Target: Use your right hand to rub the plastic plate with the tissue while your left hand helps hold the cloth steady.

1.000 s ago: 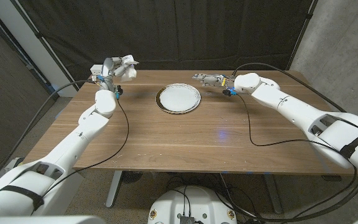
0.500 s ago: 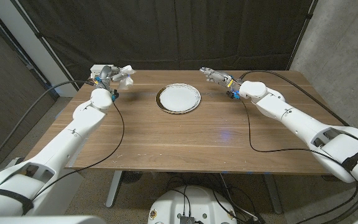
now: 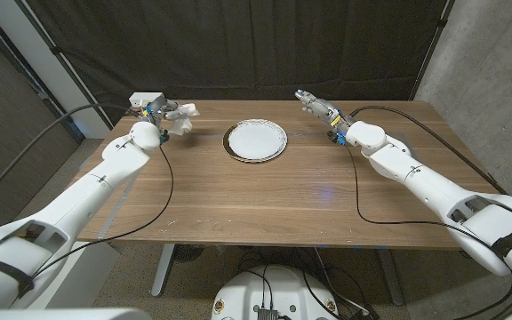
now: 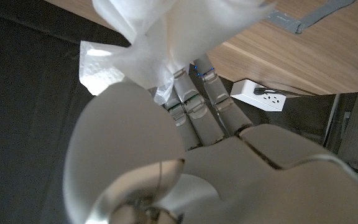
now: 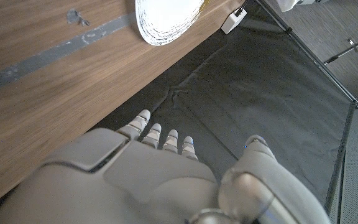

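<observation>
Left robot hand (image 3: 160, 114) grips the crumpled tissue (image 3: 181, 119) at the desk's (image 3: 265, 200) far left corner, and the left wrist view shows its fingers (image 4: 194, 109) closed on the white wad. Across the desk the right robot hand (image 3: 314, 104) hovers near the far edge, holding nothing, fingers extended. Between them, at the far middle, lies the plastic plate (image 3: 255, 140), round, with no long axis, roughly as near to one hand as the other. So the tissue sits on the wrong side: it must likely go down on the desk, left of the plate. Compared with a second ago, the right hand has risen and drawn away from the plate, while the left has sunk lower.
</observation>
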Action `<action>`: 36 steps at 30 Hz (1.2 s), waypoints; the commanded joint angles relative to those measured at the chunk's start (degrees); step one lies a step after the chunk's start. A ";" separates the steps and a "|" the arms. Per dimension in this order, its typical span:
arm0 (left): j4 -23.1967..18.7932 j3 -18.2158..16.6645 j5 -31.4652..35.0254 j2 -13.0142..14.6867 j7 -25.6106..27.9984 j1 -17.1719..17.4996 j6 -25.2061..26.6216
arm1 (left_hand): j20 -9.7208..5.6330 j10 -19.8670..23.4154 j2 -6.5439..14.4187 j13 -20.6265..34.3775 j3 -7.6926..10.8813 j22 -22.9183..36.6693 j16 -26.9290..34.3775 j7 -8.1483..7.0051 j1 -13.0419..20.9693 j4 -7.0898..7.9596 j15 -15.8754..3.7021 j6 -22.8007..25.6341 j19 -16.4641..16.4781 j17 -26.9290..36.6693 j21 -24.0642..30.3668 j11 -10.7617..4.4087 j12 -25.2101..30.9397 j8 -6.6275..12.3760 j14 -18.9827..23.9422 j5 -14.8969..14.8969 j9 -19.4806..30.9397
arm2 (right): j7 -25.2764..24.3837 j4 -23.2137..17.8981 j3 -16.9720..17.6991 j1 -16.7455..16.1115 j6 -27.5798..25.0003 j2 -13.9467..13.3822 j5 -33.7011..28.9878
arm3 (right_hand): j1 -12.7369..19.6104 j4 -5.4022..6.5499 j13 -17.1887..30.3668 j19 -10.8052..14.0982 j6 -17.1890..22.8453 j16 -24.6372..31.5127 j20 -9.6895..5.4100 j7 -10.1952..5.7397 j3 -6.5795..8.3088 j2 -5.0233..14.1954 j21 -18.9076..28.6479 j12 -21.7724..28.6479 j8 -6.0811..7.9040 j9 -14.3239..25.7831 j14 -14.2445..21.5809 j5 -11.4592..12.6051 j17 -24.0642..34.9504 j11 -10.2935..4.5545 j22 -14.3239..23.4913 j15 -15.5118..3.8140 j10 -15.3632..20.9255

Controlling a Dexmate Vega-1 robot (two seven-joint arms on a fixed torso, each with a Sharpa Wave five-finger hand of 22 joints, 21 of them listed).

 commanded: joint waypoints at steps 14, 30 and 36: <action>3.88 1.34 -2.09 2.78 -13.32 -2.35 -10.44 | 12.55 -55.70 -4.91 -4.86 -8.71 0.27 -2.28 -0.18 -13.10 6.11 16.97 -56.40 -29.35 -5.89 -17.06 9.59 -3.23 -4.22 -56.86 2.90 -0.36 | -1.95 1.09 0.68 -0.50 1.52 0.90 0.17 | -0.55 -0.03 -0.08 0.40 0.48 0.33 -0.04 0.01 -0.37 -0.10 -0.01 0.25 0.24 0.15 0.55 0.28 0.10 -0.23 0.13 0.29 0.68; 16.04 -6.65 -23.91 -5.25 -18.95 -0.28 -31.04 | 7.51 -65.85 -3.90 -5.68 -16.08 0.23 -1.98 -6.20 -27.74 14.17 13.89 -64.67 -35.79 -6.99 -23.23 8.20 -1.93 -2.94 -67.64 2.70 -0.86 | -4.01 0.05 1.12 -0.94 0.96 1.33 0.15 | -1.06 -0.15 -0.12 1.97 2.44 0.63 -0.66 0.05 -0.85 -0.16 0.47 0.98 0.69 0.11 1.87 0.36 0.01 0.48 0.02 -0.58 3.18; 22.08 -5.68 -29.84 -6.16 -28.62 -3.16 -34.33 | 7.10 -67.86 -3.13 -5.79 -17.44 0.27 -2.19 -7.27 -31.54 15.99 13.57 -65.40 -37.20 -7.15 -24.43 7.78 -2.38 -3.37 -69.91 2.42 -0.92 | -5.75 -0.71 1.76 -1.67 0.62 1.73 0.54 | -1.59 -0.08 -0.14 3.17 3.63 0.86 -0.74 0.19 -1.27 -0.36 0.84 1.29 0.89 0.09 3.04 0.36 0.01 0.79 -0.02 -0.89 4.49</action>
